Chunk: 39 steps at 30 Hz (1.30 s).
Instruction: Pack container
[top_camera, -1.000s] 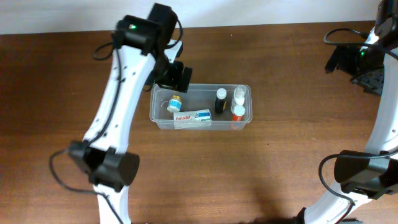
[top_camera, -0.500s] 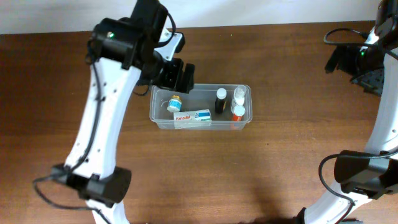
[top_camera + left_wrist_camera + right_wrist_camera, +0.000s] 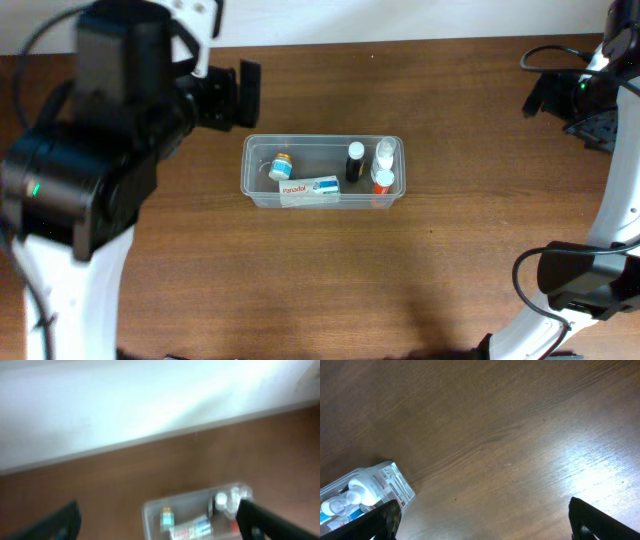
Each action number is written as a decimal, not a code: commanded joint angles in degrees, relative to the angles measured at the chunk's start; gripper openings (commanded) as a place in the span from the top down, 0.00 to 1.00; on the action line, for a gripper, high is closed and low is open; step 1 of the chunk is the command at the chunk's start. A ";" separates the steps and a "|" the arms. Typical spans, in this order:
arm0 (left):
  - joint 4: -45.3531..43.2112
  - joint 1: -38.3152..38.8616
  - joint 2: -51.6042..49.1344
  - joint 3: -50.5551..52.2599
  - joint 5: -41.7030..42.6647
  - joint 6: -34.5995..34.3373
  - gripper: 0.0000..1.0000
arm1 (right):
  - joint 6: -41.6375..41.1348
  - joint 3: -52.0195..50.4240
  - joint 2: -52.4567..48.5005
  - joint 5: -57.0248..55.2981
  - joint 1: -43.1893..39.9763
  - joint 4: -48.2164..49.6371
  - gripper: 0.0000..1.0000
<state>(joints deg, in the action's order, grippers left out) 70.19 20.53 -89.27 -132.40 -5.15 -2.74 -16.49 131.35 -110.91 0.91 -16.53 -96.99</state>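
The container [image 3: 320,139], a clear plastic tub, stands mid-table. It holds a small blue-labelled bottle [image 3: 281,165], a Panadol box [image 3: 310,188], a black bottle [image 3: 355,160], a white bottle [image 3: 385,153] and an orange bottle [image 3: 381,181]. My left gripper [image 3: 232,97] is open and empty, raised high behind the tub's left end. The left wrist view is blurred; it shows the tub [image 3: 150,510] far below between the open fingers [image 3: 160,522]. My right gripper [image 3: 560,100] is open and empty at the far right. Its wrist view shows the open fingers [image 3: 485,525] and the tub's end [image 3: 390,480] at the left edge.
A white wall [image 3: 125,405] runs along the table's far edge. My black right gripper is above the right side of the table. Bare brown wood [image 3: 330,280] surrounds the tub.
My left arm has risen and pulled back to the left, away from the tub's back-left corner. The tub's contents and the right arm have not moved.
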 commanded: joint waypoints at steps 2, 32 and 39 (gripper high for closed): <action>-12.28 -1.75 8.11 13.75 -0.07 1.05 0.01 | -0.33 0.07 -0.04 -0.52 0.02 -0.13 0.02; -82.03 -19.47 72.43 118.40 17.46 1.01 0.01 | -0.33 0.07 -0.04 -0.52 0.02 -0.13 0.02; -81.74 -20.04 80.65 124.48 17.44 1.03 0.01 | -0.33 0.07 -0.04 -0.52 0.02 -0.13 0.02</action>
<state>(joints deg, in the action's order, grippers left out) -11.46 0.86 -12.03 -10.68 10.79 -2.61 -16.49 131.35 -110.91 0.91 -16.53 -96.99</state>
